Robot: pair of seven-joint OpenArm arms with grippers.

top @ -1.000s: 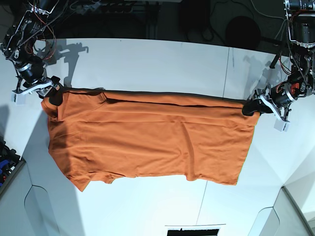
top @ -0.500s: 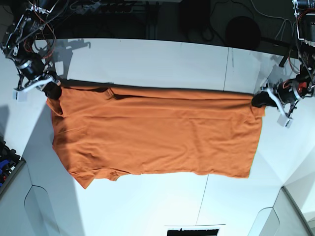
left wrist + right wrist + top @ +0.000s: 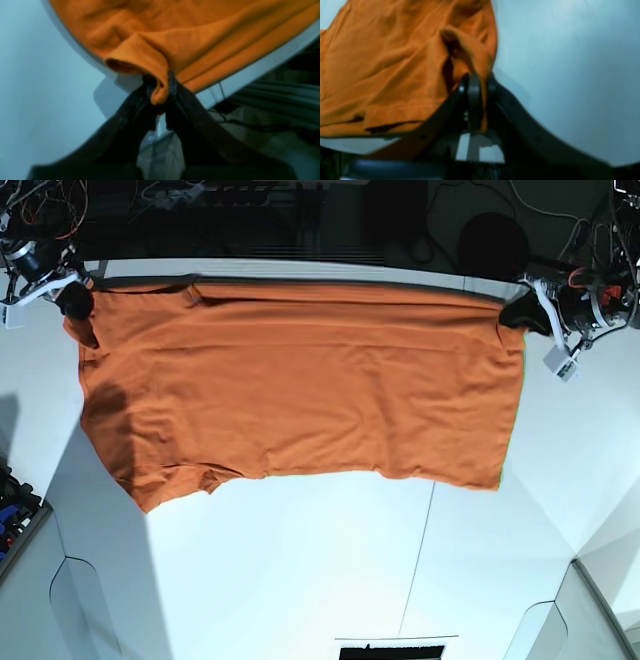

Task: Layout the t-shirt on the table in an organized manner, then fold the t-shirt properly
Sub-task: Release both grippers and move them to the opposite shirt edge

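Observation:
The orange t-shirt (image 3: 300,380) hangs stretched wide between my two grippers, lifted near the far edge of the white table (image 3: 300,580). At the right of the base view my left gripper (image 3: 515,310) is shut on one top corner of the shirt; up close its black jaws pinch a rolled fold of orange fabric (image 3: 160,87). At the left, my right gripper (image 3: 75,300) is shut on the other top corner, with fabric (image 3: 480,82) bunched between its fingers. The shirt's lower edge and a sleeve (image 3: 160,485) drape toward the tabletop.
A thin dark seam (image 3: 420,550) runs down the middle of the table toward the front. Cables and dark equipment (image 3: 490,240) lie beyond the far edge. A bin with blue items (image 3: 15,515) stands at the left edge.
Both grippers have carried the shirt's top edge away toward the table's far edge and upward. The shirt is pulled tauter and its lower edge has slid over the table toward the far edge.

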